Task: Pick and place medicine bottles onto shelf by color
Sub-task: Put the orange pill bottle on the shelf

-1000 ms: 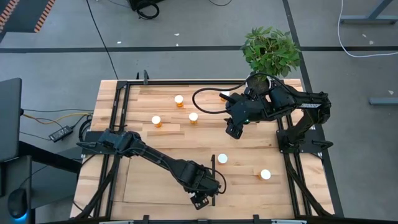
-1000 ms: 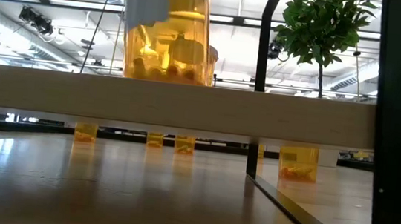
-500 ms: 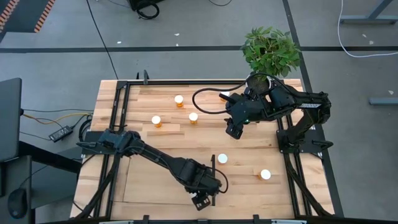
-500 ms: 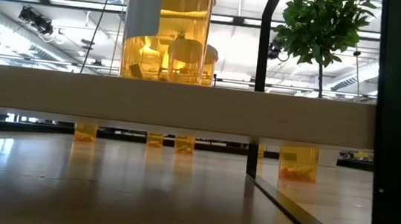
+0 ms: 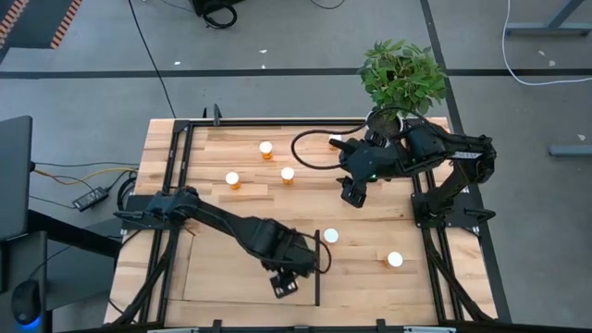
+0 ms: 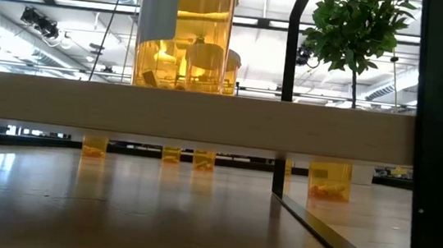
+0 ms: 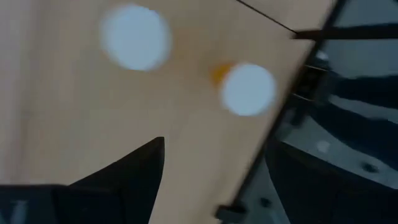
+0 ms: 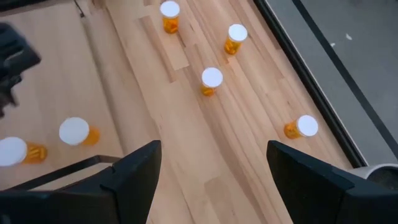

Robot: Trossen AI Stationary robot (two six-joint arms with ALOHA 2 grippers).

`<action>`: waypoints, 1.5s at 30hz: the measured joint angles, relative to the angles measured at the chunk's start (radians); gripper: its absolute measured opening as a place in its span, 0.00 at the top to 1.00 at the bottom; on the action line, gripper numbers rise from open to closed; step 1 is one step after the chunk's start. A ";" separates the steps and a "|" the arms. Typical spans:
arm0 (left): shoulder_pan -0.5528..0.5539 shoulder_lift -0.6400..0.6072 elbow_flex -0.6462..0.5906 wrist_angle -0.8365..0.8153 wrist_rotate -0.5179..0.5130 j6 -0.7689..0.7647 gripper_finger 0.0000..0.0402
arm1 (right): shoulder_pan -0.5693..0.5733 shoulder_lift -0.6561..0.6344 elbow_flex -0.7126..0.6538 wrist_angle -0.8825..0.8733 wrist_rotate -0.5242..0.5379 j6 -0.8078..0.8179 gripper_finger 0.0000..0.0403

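Orange medicine bottles with white caps stand on the table: three at the far left [image 5: 266, 148] [image 5: 232, 179] [image 5: 288, 174], one by the plant pot [image 8: 301, 127], and two at the near right [image 5: 331, 237] [image 5: 395, 260]. Two more bottles stand upright on the pale-wood shelf [image 6: 205, 118]. The arm hides those bottles in the high view. My left gripper [image 5: 285, 283] hangs open above the shelf [image 5: 222, 268], pointing down, with nothing between its fingers. My right gripper [image 8: 211, 186] hovers open over the table's far right [image 5: 356, 194].
A potted plant [image 5: 402, 76] stands at the far right corner. A black frame [image 5: 176, 185] runs around the tabletop. The shelf's black upright strip [image 5: 316, 268] stands between the shelf and the two near-right bottles. A black cable [image 5: 305, 148] loops near my right arm.
My left gripper has risen from the shelf and gone a little toward the table's left and far edges, rolling slightly, its fingers still apart. One bottle on the shelf settled a little lower early in the second, then stood still.
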 joint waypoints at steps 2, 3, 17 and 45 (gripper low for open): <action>0.003 -0.023 -0.001 -0.032 -0.075 0.045 0.29 | 0.000 -0.012 0.000 0.000 0.008 0.003 0.26; 0.009 -0.033 -0.001 -0.029 -0.107 0.069 0.29 | 0.000 -0.018 0.000 0.000 0.016 0.002 0.26; 0.242 -0.090 -0.008 -0.026 -0.217 0.577 0.44 | -0.002 -0.076 0.000 0.000 0.117 0.095 0.26; 0.983 -0.385 -0.695 0.448 -0.118 1.012 0.37 | -0.111 -0.080 0.000 0.000 0.211 0.217 0.26</action>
